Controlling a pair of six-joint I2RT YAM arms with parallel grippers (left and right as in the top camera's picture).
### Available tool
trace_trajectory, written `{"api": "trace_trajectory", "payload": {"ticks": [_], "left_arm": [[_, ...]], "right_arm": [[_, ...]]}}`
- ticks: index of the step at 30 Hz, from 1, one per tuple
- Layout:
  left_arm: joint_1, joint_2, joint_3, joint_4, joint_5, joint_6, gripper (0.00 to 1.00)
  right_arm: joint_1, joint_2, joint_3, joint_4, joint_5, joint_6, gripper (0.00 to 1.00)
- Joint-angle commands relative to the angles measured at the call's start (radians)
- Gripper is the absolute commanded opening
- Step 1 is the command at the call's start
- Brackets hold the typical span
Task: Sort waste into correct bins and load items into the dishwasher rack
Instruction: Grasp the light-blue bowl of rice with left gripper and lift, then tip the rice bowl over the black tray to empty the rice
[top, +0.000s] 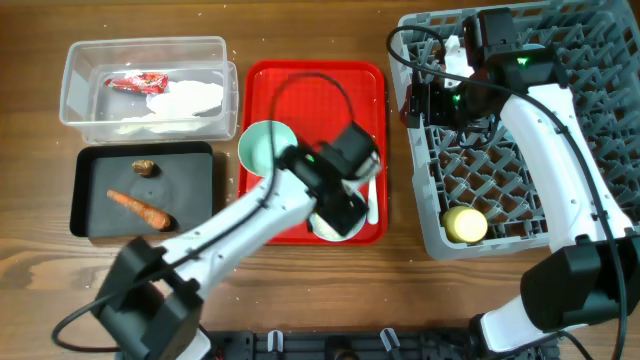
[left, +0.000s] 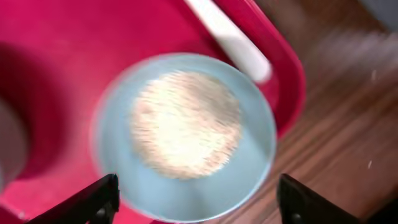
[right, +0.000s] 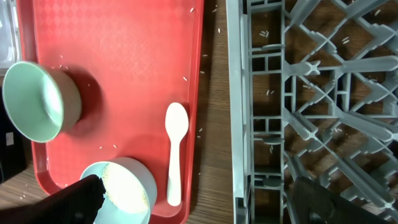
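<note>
Overhead: my left arm stretches across the red tray (top: 300, 85), left gripper (top: 342, 208) spread wide above the rice bowl (top: 328, 230) at the tray's 5 o'clock. My right arm bends over the rack (top: 560, 160) at its 10 o'clock corner, right gripper (top: 418, 100) parted too. Count: two bowls, the empty bowl (top: 262, 145) at 9 o'clock; one spoon (top: 373, 200) beside the rice bowl; one cup (top: 465, 224) at the rack's 7 o'clock. Black tray (top: 190, 200): one carrot (top: 140, 208), one scrap (top: 144, 167). Tub (top: 75, 80): one wrapper (top: 138, 82), one napkin (top: 185, 100). Wrapper print unreadable.
</note>
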Motion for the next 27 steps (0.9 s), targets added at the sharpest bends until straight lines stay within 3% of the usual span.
{"api": "trace_trajectory", "payload": {"ticks": [1,6,10,15,18,23,27], "left_arm": [[-0.083,0.063,-0.032,0.034,-0.001,0.074,0.77],[-0.118,0.147,-0.032,0.116,-0.001,0.073,0.7],[-0.117,0.158,-0.032,0.116,-0.005,0.071,0.43],[-0.117,0.205,-0.032,0.117,-0.072,0.069,0.26],[-0.117,0.212,-0.032,0.119,-0.072,0.069,0.06],[-0.117,0.212,-0.019,0.103,-0.099,0.058,0.04],[-0.087,0.187,0.093,0.002,-0.232,-0.12,0.04]], "right_arm": [[0.002,-0.01,-0.001,0.0,0.013,0.005,1.0],[0.002,-0.01,-0.001,-0.006,0.013,0.005,1.0],[0.002,-0.01,-0.001,-0.005,0.013,0.005,1.0],[0.002,-0.01,-0.001,-0.005,0.024,0.004,0.99],[0.002,-0.01,-0.001,-0.005,0.024,0.004,1.0],[0.002,-0.01,-0.001,-0.001,0.029,0.004,1.0],[0.002,-0.01,-0.001,-0.003,0.029,0.004,1.0]]}}
